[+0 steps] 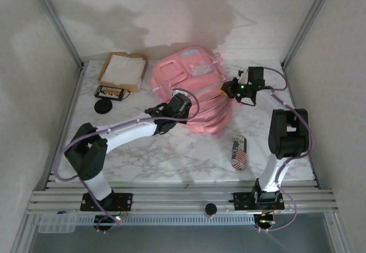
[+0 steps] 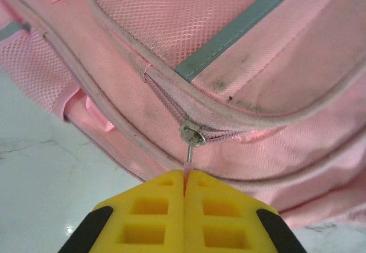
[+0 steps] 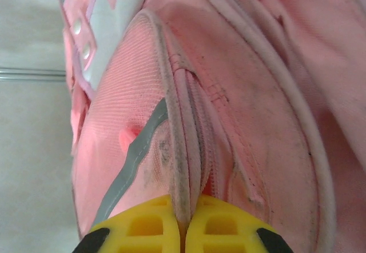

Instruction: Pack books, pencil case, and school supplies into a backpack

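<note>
While slumped soft at the back middle of the veined marble counter [image 1: 171,156], pinched from both sides: pink backpack [image 1: 194,87] of woven fabric and mesh. Clamped flat between the left jaws' blocky yellow pads [image 2: 154,213]: thin metal zipper pull [image 2: 188,153]. Squeezed tight in the right jaws: corded piping seam [image 3: 180,167].

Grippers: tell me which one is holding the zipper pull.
The left gripper: it pinches the zipper pull of the backpack, while the right gripper clamps a piped fabric edge.
</note>
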Controlling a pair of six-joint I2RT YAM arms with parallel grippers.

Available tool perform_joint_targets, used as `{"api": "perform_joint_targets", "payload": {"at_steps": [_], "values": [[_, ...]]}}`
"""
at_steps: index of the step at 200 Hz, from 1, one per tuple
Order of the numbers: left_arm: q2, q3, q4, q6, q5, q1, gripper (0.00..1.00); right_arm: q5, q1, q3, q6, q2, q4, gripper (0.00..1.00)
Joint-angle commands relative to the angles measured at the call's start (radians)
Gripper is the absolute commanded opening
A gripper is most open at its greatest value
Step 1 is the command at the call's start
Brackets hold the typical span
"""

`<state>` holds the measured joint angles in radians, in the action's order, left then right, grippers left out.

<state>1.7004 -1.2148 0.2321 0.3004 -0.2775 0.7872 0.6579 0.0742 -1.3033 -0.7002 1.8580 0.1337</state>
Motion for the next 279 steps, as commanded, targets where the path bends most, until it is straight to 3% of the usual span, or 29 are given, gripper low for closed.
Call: {"api": "perform_joint_targets", "payload": {"at_steps": [1,34,77,85,90,97,111,131,173,197,238,279], "values": [[0.002,0.021,0.16,0.025,-0.094,-0.025,0.0,-0.202,-0.047,-0.085,0.062,0.017,-0.056,0.0],[0.051,0.024,0.175,0.048,-0.141,-0.128,0.0,-0.226,-0.05,-0.103,0.096,0.021,-0.012,0.0],[0.034,0.026,0.109,0.019,-0.069,-0.103,0.0,-0.151,-0.023,-0.104,0.105,0.015,0.017,0.0],[0.019,0.026,0.097,0.013,-0.051,-0.096,0.0,-0.164,-0.016,-0.091,0.119,-0.002,0.043,0.27],[0.007,0.029,0.086,0.0,-0.038,-0.089,0.02,-0.177,-0.016,-0.079,0.124,-0.018,0.06,0.38],[-0.01,0.034,0.07,-0.015,-0.032,-0.077,0.08,-0.201,-0.018,-0.063,0.131,-0.044,0.092,0.46],[-0.035,0.036,0.033,-0.033,-0.029,-0.066,0.3,-0.255,-0.02,-0.016,0.157,-0.118,0.149,0.57],[-0.046,0.015,-0.022,-0.095,-0.012,-0.048,0.57,-0.33,-0.011,0.07,0.171,-0.244,0.254,0.66],[0.045,-0.06,-0.153,-0.367,0.074,-0.012,0.95,-0.489,0.029,0.294,0.156,-0.527,0.449,0.86],[0.141,-0.159,-0.17,-0.528,0.078,0.006,1.0,-0.514,0.062,0.407,0.114,-0.634,0.514,0.98],[0.333,-0.391,-0.012,-0.682,0.102,0.013,0.99,-0.509,0.104,0.548,0.043,-0.744,0.531,0.99],[0.459,-0.515,0.009,-0.759,-0.01,0.012,1.0,-0.505,0.146,0.616,0.01,-0.742,0.494,0.99]]}}
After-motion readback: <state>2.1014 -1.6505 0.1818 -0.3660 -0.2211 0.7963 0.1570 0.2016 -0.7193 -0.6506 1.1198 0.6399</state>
